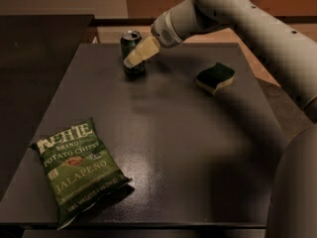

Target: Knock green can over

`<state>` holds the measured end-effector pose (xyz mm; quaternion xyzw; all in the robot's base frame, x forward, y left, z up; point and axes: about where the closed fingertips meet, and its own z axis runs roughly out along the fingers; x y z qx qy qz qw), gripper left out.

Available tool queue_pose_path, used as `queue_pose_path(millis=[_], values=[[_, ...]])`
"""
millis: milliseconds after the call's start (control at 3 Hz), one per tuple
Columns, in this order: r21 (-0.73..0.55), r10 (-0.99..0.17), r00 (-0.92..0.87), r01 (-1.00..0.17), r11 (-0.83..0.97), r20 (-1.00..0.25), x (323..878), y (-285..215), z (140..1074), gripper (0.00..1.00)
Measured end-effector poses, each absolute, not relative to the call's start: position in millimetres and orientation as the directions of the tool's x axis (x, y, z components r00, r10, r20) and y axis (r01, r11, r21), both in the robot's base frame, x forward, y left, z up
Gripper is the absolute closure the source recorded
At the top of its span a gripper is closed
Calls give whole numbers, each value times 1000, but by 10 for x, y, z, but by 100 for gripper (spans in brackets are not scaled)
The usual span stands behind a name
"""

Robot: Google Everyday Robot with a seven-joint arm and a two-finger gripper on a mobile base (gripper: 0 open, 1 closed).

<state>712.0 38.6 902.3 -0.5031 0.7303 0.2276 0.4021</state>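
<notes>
Green can [130, 42]: upright on the table [188, 143], near its far edge, left of the middle (silver top showing).
Gripper [130, 61]: low over the table's far part, pale fingers wide open but overlapping into one wedge in this view, angled down to the left.
Can against gripper: the can stands right behind the fingertips, which cross its front at mid-height; actual contact cannot be told.
Arm [237, 14]: reaches in from the table's far right.
Sponge [215, 77]: on the table's far right part.
Chip bag [77, 170]: flat at the table's near left corner.
</notes>
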Motion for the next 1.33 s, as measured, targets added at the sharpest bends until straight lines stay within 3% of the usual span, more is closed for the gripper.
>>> queue_pose_path(millis=[1000,1333], values=[[-6,-525,-232,-911,412,-818,7213,617,8884,0],[3,-523,-240,-911,413,-818,7209,628,8870,16]])
